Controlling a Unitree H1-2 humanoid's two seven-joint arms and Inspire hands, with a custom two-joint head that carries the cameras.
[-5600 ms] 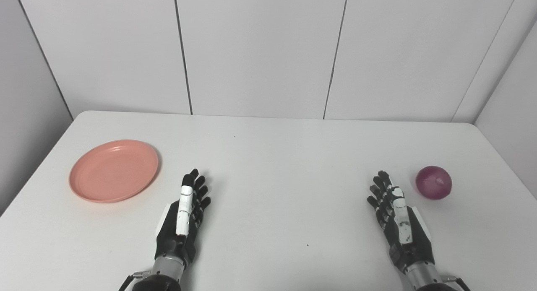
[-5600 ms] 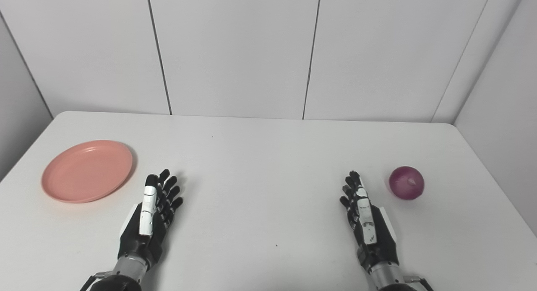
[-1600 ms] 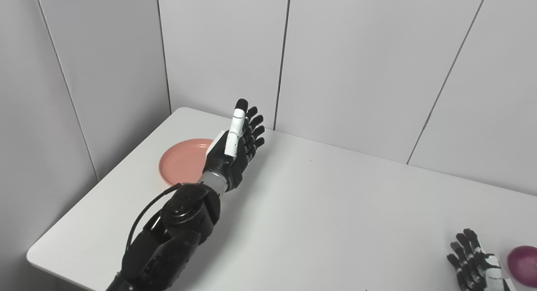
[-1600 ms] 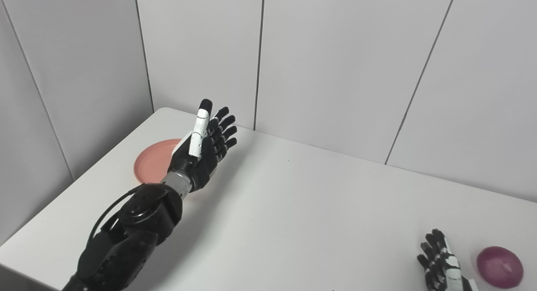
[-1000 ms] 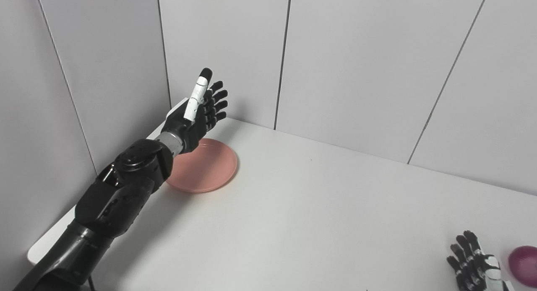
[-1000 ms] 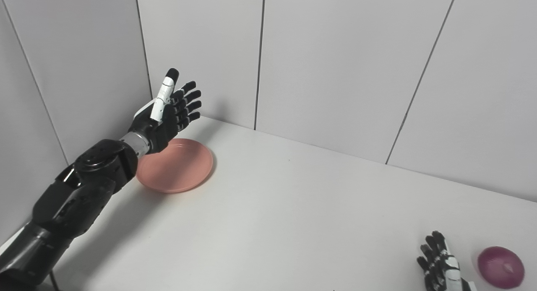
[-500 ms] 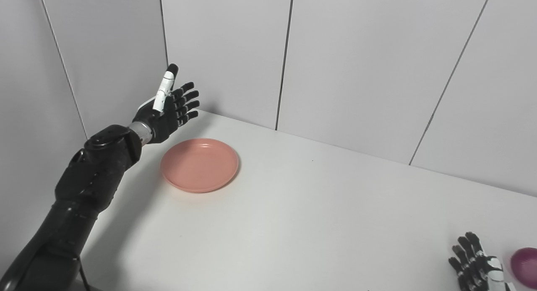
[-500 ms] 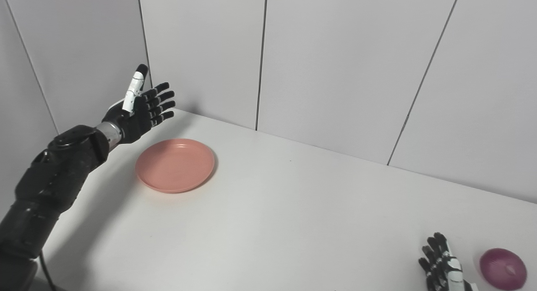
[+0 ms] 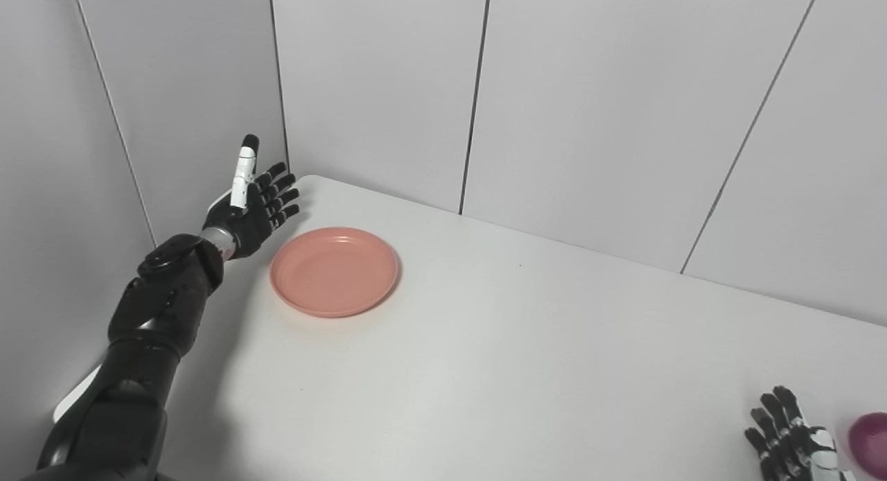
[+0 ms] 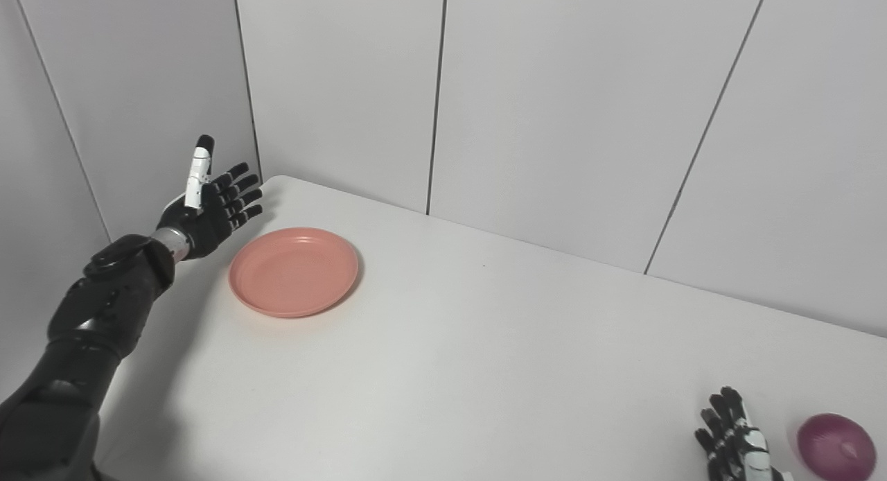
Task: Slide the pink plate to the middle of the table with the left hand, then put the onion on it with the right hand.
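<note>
The pink plate (image 9: 334, 271) lies flat near the table's far left corner. My left hand (image 9: 252, 205) is open, fingers spread, raised just left of the plate's left rim and apart from it. The purple onion (image 10: 836, 447) rests on the table at the bottom right. My right hand (image 10: 734, 445) is open and empty, low at the bottom edge just left of the onion, not touching it.
The white table (image 9: 527, 356) runs to grey panel walls (image 9: 589, 107) at the back and left. The left hand is close to the left wall and the table's left edge (image 9: 76, 398).
My left hand has swung left, off the plate, and risen beside its left rim. The view has shifted slightly. The plate, the onion and the right hand have not moved.
</note>
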